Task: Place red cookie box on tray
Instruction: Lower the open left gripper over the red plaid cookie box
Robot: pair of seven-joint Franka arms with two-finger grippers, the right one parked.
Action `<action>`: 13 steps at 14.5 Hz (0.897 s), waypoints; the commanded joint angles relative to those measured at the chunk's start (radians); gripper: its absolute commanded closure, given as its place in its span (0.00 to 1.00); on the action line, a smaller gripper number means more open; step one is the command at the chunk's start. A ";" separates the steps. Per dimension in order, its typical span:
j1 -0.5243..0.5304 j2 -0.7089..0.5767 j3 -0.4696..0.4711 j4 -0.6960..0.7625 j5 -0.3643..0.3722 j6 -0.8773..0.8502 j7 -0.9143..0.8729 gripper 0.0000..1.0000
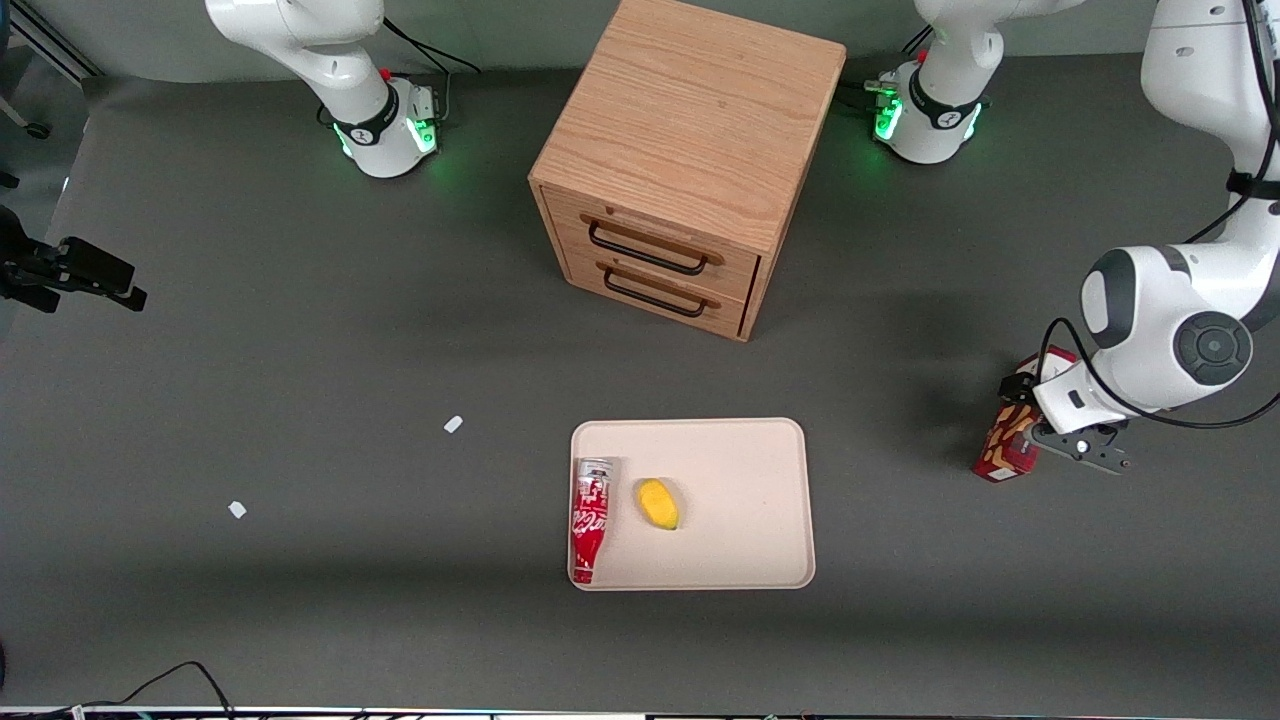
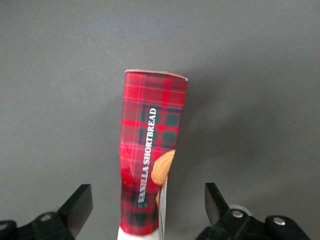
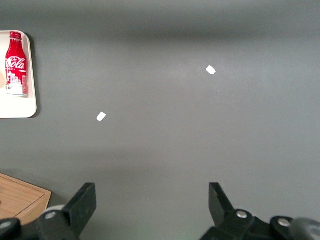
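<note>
The red cookie box [image 1: 1006,442], a slim tartan carton with a cookie picture and "vanilla shortbread" lettering [image 2: 150,150], stands on the grey table toward the working arm's end, well apart from the tray. My left gripper [image 1: 1030,425] is down over it. In the left wrist view the gripper [image 2: 147,205] is open, and the box sits between the two black fingers [image 2: 80,202] with a gap on each side. The beige tray [image 1: 745,500] lies near the table's middle, nearer to the front camera than the wooden cabinet.
On the tray lie a red-and-white drink bottle [image 1: 590,520] and a small yellow fruit-like object [image 1: 658,503]. A wooden two-drawer cabinet [image 1: 680,170] stands farther from the camera. Two white scraps [image 1: 453,424] [image 1: 237,509] lie toward the parked arm's end.
</note>
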 commanded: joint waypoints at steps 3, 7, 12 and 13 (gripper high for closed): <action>-0.005 0.015 0.018 -0.045 -0.019 0.071 0.038 0.07; -0.005 0.021 0.020 -0.045 -0.019 0.067 0.038 0.78; -0.005 0.015 0.020 -0.037 -0.019 0.047 0.031 1.00; -0.005 0.009 0.020 -0.033 -0.020 0.045 0.029 1.00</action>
